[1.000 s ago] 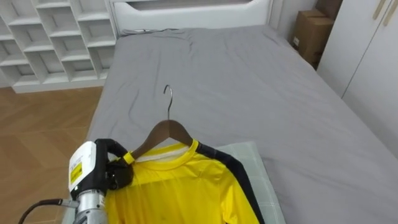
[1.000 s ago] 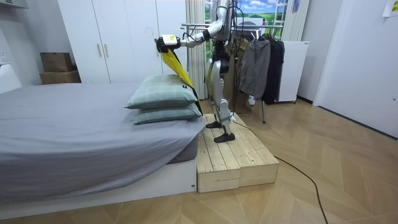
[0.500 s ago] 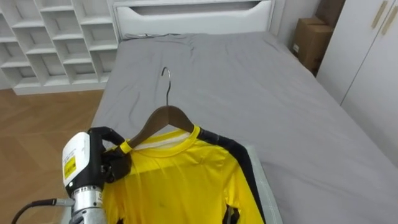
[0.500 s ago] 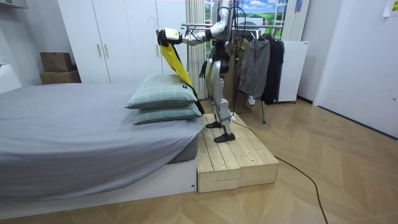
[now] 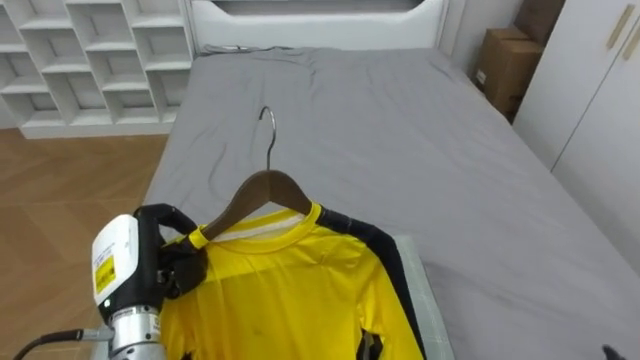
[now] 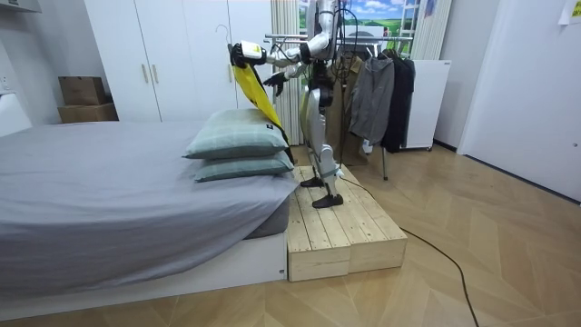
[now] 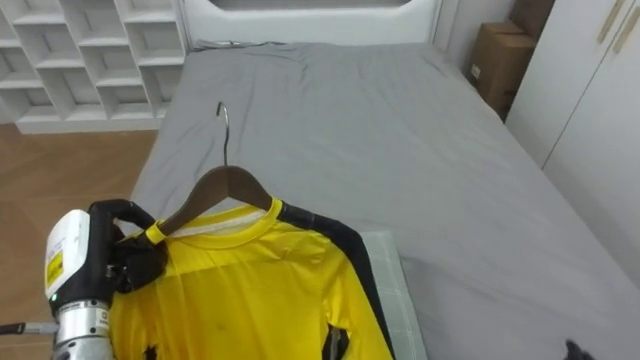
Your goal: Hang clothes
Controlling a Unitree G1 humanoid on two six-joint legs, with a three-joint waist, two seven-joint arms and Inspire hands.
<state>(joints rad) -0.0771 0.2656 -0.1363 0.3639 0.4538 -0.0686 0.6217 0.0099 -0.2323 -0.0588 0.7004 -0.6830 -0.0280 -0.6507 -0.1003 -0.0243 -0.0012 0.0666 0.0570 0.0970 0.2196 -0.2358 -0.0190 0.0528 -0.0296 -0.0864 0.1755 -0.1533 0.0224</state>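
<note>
A yellow shirt [image 5: 290, 300] with dark sleeves hangs on a wooden hanger [image 5: 268, 188] whose metal hook points up. My left hand [image 5: 172, 262] is shut on the hanger's left end and holds it out over the pillows at the bed's foot. The room view has the shirt [image 6: 256, 91] dangling from that hand [image 6: 240, 54] at chest height. My right hand [image 6: 272, 78] is raised in front of my waist, just behind the shirt. I stand on a wooden platform [image 6: 338, 227] at the bed's end, facing the bed.
The grey bed [image 5: 400, 130] stretches ahead, with two stacked green pillows [image 6: 238, 145] below the shirt. White cubby shelves [image 5: 90, 50] stand at the far left, with wardrobes and a cardboard box [image 5: 508, 62] on the right. A clothes rack [image 6: 381, 86] with dark garments is behind me.
My right hand has risen from beside my hip to waist height. The left hand lifted the hanger and shirt slightly higher and now holds them steady.
</note>
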